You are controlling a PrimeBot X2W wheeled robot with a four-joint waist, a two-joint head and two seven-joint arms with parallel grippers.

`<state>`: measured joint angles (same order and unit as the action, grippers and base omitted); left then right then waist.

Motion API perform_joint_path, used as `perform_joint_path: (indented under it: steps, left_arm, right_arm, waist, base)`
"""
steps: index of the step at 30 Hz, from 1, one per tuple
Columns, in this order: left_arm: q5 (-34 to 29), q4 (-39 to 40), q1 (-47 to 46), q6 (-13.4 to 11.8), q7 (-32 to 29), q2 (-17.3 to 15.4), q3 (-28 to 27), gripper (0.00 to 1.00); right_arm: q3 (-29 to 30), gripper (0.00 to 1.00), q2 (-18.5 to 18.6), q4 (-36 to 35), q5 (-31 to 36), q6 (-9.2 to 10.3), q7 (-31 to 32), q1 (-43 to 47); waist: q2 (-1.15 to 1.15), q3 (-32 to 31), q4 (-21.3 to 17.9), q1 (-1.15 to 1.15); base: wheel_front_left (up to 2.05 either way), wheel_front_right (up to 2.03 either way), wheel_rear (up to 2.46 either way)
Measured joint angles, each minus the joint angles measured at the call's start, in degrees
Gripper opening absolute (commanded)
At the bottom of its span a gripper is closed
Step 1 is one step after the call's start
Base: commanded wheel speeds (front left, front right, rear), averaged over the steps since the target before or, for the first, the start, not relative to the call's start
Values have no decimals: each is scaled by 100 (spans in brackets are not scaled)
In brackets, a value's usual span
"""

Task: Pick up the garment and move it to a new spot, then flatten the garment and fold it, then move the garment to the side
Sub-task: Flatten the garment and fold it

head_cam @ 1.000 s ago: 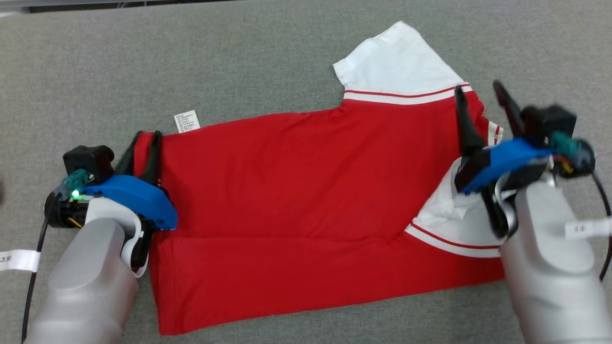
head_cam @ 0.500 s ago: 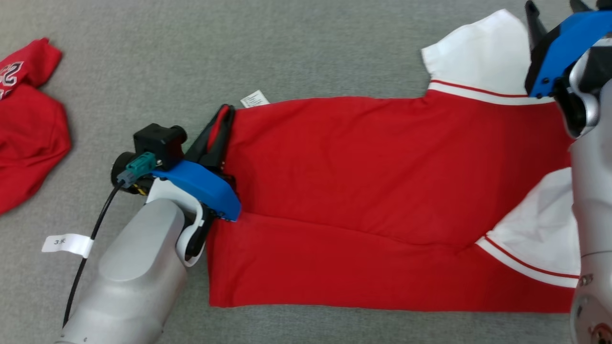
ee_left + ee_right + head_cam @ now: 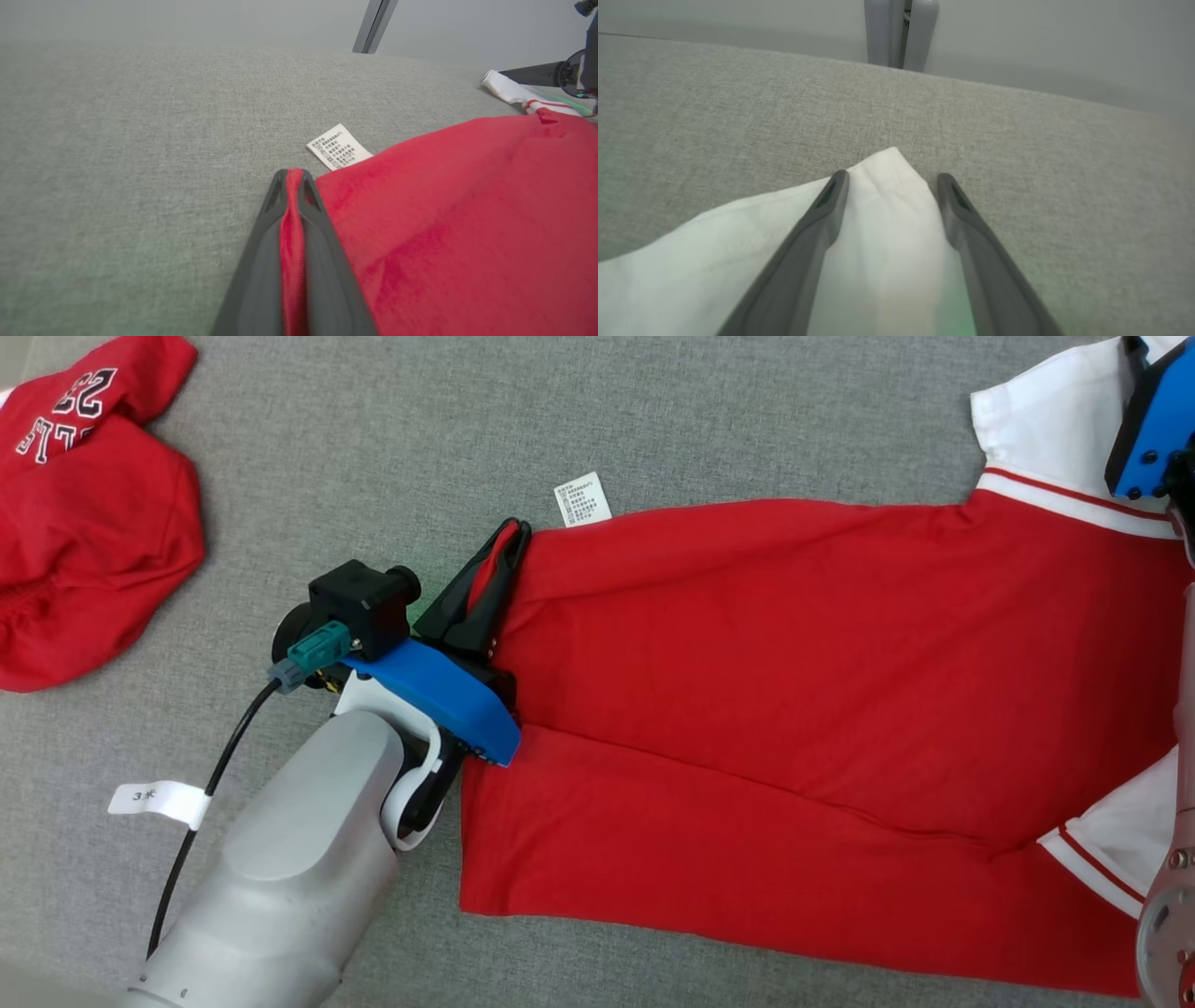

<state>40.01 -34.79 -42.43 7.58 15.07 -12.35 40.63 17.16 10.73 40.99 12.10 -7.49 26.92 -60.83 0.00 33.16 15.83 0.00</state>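
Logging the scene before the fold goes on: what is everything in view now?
garment: one, red with white sleeves, middle and right of head view
care label: one, white, at the garment's far edge
second garment: one, red with white lettering, crumpled at upper left
surface: one, grey fabric, under everything
cable tag: one, white, lower left
left pincer: one, dark, shut on the garment's left edge
right pincer: one, dark, open over a white sleeve

Support: grey fabric surface [image 3: 653,420]. On it: red shirt [image 3: 794,709] spread flat; second red garment [image 3: 93,523] crumpled, well apart.
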Motion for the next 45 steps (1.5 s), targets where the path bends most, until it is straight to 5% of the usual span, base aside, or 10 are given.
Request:
perform_joint_path:
  steps: [1,3,16,25,36,45]
  left_arm:
    - [14,13,-2,0,0,-5,1,0]
    - [33,22,-3,0,1,-22,4,0]
    - [-172,-103,87,0,-1,-188,-582,0]
    - [-591,-207,488,0,-1,-245,-1244,0]
    - [-1347,-23,1351,0,-1,-170,-1742,0]
    - [-1608,121,2319,0,-1,-38,-1926,0]
  right_arm:
    - [0,68,-13,-32,27,0,4,1]
    - [-12,0,-33,-92,85,0,-1,8]
    - [412,0,-509,-623,380,-1,-1798,168]
    - [30,0,-647,-662,-558,-1,-2893,1009]
    - [-500,0,-669,-1374,-2071,0,-3390,3011]
    - [-539,0,-710,-1411,-2609,0,-3465,4311]
  waist:
    - [0,13,11,0]
    - [0,18,8,0]
    - [0,-152,-355,0]
    - [0,-695,-849,-1]
    - [0,-1613,-1249,-2]
    - [0,-2234,-1459,-2]
  base:
    - [0,0,0]
    - [0,0,0]
    - [0,0,0]
    - [0,0,0]
    - [0,0,0]
    - [0,0,0]
